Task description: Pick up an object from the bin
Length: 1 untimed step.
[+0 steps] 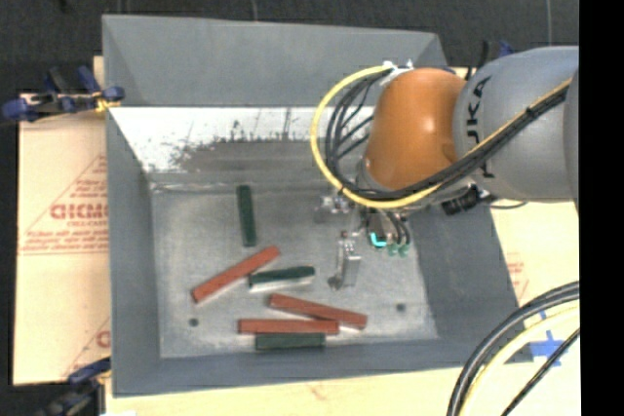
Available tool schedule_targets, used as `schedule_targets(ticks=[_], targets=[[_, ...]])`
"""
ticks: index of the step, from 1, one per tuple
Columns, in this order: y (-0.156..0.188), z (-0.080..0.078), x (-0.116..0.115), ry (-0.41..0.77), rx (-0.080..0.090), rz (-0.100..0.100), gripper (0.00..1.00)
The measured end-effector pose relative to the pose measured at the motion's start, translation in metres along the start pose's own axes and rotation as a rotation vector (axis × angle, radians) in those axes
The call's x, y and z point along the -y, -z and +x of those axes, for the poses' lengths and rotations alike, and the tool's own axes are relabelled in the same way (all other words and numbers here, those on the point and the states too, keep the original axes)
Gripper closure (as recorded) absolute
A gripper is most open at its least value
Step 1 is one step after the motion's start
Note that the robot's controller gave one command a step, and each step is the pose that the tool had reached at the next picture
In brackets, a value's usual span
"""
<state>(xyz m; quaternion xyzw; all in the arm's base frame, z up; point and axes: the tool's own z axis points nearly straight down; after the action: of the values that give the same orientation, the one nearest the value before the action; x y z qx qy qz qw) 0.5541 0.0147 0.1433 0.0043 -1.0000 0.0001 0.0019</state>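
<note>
the grey metal bin (132, 239) stood on pale cardboard, its bottom scuffed. the gripper (342, 270) hung low over bare bin floor right of centre. how far open it was could not be told, and nothing showed in its grip. just left of it lay a green-and-white stick (281, 278), with a red stick (317, 310) nearer the front wall and a green stick (246, 214) farther left.

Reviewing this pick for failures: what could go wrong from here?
1. The gripper hangs just right of the green-and-white stick, seemingly over bare floor. Descending straight, it may grasp nothing or only nudge that stick's end.
2. Near the front, the lower red stick and the dark green stick lie side by side, apparently touching, with the upper red stick just above. A grasp there could catch two.
</note>
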Motion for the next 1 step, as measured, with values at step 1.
schedule_targets(ticks=[1], targets=[[0.0042,-0.0019,-0.0001,0.000,0.008,0.000,0.00]])
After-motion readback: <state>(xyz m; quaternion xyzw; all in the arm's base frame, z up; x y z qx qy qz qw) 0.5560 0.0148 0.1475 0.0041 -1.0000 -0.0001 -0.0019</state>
